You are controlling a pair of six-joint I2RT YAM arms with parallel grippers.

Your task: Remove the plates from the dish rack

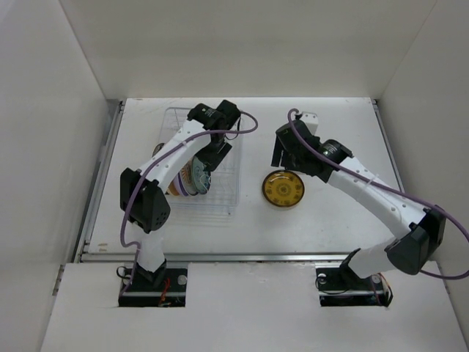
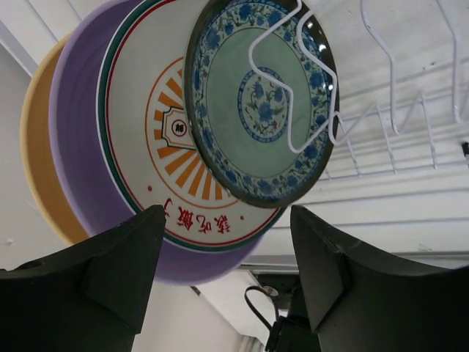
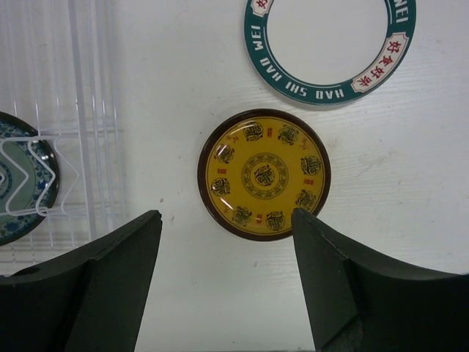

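The dish rack (image 1: 223, 192) holds several plates on edge (image 1: 192, 178). In the left wrist view they are the teal-blue patterned plate (image 2: 260, 99) in front, then the white plate with orange-red design (image 2: 157, 147), the lavender plate (image 2: 80, 147) and the tan-yellow plate (image 2: 37, 161). My left gripper (image 1: 210, 157) is open and empty (image 2: 227, 220), close in front of them. The yellow-brown plate (image 1: 283, 189) lies flat on the table. My right gripper (image 1: 287, 155) is open and empty above it (image 3: 226, 216). The green-rimmed plate (image 3: 330, 44) lies flat beyond the yellow-brown plate (image 3: 264, 174).
White walls enclose the table on the left, back and right. The rack's wire dividers (image 2: 381, 125) stand bare on the side away from the plates. The rack's edge (image 3: 73, 110) lies just left of the yellow-brown plate.
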